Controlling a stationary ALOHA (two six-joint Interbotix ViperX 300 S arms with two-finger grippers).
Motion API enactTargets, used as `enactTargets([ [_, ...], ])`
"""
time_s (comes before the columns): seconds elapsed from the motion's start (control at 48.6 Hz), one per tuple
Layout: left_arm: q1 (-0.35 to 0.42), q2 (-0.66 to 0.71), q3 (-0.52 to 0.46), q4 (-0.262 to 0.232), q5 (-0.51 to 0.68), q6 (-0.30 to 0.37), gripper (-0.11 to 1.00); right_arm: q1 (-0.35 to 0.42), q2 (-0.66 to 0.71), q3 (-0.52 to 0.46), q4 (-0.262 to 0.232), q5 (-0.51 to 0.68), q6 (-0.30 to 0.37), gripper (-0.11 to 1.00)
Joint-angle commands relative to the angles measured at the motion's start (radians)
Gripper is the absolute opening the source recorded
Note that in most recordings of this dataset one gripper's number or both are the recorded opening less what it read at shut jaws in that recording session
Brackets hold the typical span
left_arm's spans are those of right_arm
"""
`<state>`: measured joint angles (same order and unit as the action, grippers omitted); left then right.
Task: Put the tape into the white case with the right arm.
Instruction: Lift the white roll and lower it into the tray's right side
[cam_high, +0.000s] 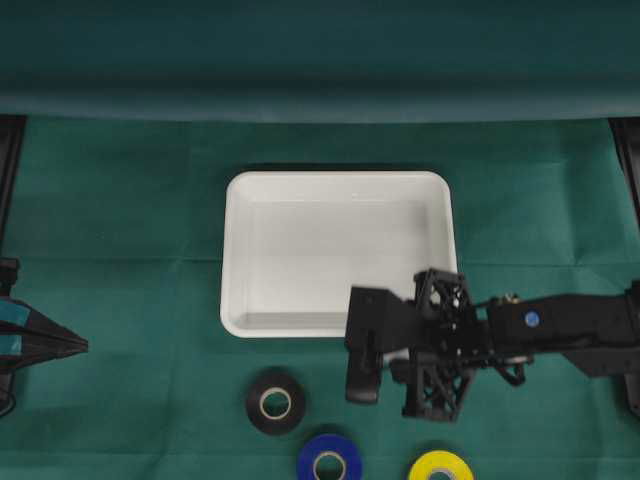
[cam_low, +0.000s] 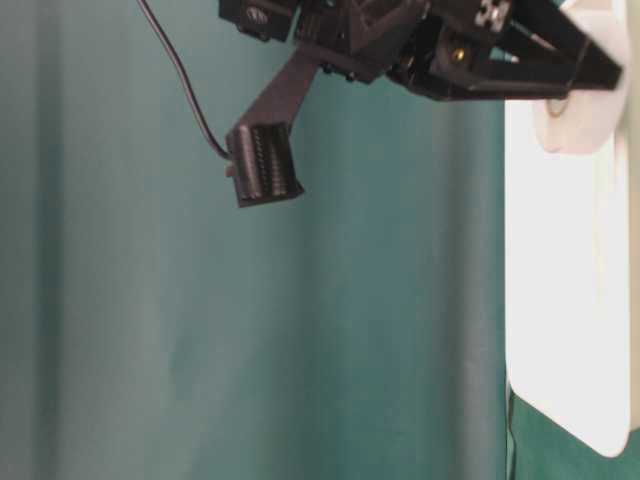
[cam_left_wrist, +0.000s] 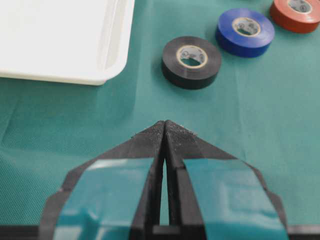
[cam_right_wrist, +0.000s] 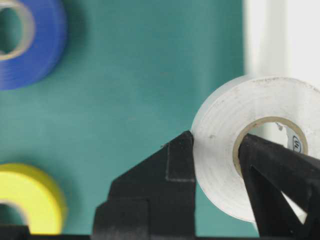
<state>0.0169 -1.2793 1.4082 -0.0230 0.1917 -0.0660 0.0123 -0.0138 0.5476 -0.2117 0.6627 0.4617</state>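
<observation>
One white case (cam_high: 338, 205) with nothing inside, four loose tape rolls: black (cam_high: 275, 402), blue (cam_high: 329, 461), yellow (cam_high: 440, 467), red (cam_left_wrist: 296, 15), right claw (cam_right_wrist: 215, 165) clenched on a fifth, white roll (cam_right_wrist: 220, 150), left claw (cam_left_wrist: 164, 131) closed, holding nothing

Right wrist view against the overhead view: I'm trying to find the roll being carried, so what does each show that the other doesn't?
Only the right wrist view shows the white tape roll, pinched through its core by the right gripper.

Only the overhead view shows the whole white case, empty, the black roll and the left gripper.

Both show the blue roll and yellow roll on the green cloth.
</observation>
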Motion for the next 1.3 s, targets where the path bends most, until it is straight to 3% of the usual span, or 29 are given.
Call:
enactTargets([
  [0.0,0.003,0.008,-0.011,-0.002,-0.011,-0.002,0.00,-0.032,-0.031,-0.020,-0.023,0.000,-0.002,0.01],
  [0.329,0.002,0.008,-0.011,-0.002,-0.011,-0.002,0.00,-0.141,-0.031,0.014,-0.084,-0.006,-0.006,0.01],
  [0.905,0.008,0.008,-0.011,-0.003,-0.011,-0.003,0.00,-0.147,-0.029,0.041,-0.087,-0.040,0.003,0.02],
  [1.029,0.008,0.008,-0.011,-0.002,-0.011,-0.003,0.00,-0.147,-0.031,0.055,-0.089,-0.043,0.003,0.26],
  [1.193,0.012,0.008,-0.011,-0.002,-0.011,-0.003,0.00,-0.147,-0.031,0.067,-0.089,-0.043,0.003,0.75],
  [1.275,0.014,0.008,-0.011,-0.002,-0.011,-0.003,0.00,-0.149,-0.031,0.067,-0.089,-0.038,0.003,0.70],
])
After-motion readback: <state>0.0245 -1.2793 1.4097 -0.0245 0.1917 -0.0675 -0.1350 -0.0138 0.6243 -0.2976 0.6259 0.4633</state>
